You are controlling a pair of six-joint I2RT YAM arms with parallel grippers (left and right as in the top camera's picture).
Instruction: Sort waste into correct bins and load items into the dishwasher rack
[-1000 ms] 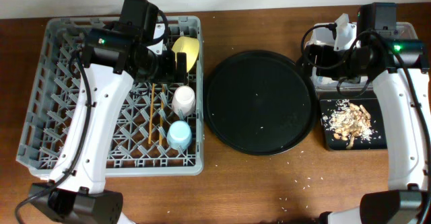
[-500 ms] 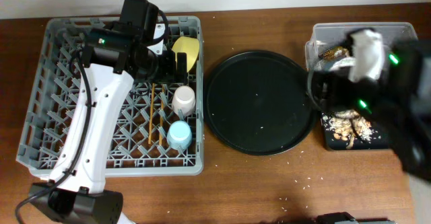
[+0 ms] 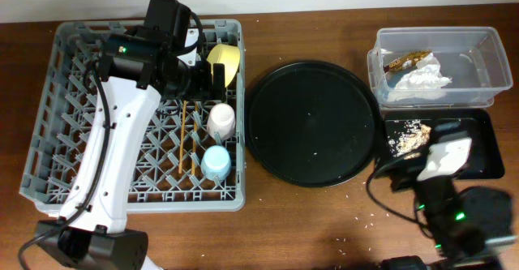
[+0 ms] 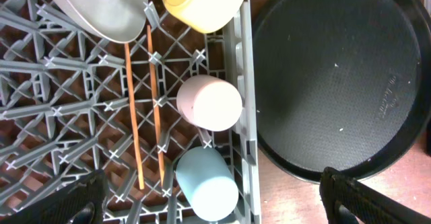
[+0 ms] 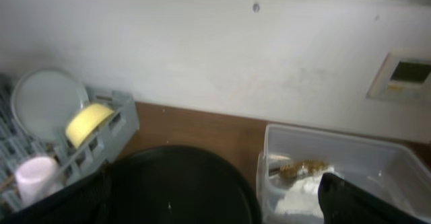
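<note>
Risk first, from overhead: the right arm (image 3: 442,160) folds low at the bench's near right corner, overlapping the black tray (image 3: 482,132), and a careless swing could, I judge, scatter its food scraps (image 3: 409,139). The clear tub (image 3: 486,47), far right, holds napkin (image 3: 418,82) and wrapper (image 3: 408,59). Left wrist: left gripper (image 4: 209,183) spread, empty, above the rack (image 4: 40,116) holding plate (image 4: 94,9), yellow bowl (image 4: 202,2), pink cup (image 4: 209,103), blue cup (image 4: 202,173), chopsticks (image 4: 155,103). Right wrist: right gripper (image 5: 212,180) spread, gripping nothing.
</note>
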